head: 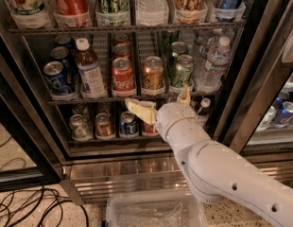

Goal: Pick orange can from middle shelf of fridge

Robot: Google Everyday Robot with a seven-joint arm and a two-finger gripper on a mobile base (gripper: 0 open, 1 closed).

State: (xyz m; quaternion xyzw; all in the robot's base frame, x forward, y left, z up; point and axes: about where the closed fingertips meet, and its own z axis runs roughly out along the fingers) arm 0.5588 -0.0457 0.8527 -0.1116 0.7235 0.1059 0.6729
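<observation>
The orange can [152, 72] stands upright at the front of the middle shelf [90, 100], between a red Coca-Cola can [123, 76] and a green can [183, 71]. My gripper [161, 101] is open and empty. It sits just below and in front of the orange can, at the level of the shelf's front edge. One cream finger [140, 109] points left under the Coca-Cola can, and the other [184, 94] points up by the green can. The fridge [243, 79] has dark door frames and a ribbed steel base [127, 174].
A tea bottle [90, 70], blue cans [56, 77] and water bottles [213, 65] share the middle shelf. Tall cans in white cups [71, 4] fill the rack above. Small cans [103, 124] stand on the shelf below. A clear plastic bin [156, 212] and cables [23, 207] lie on the floor.
</observation>
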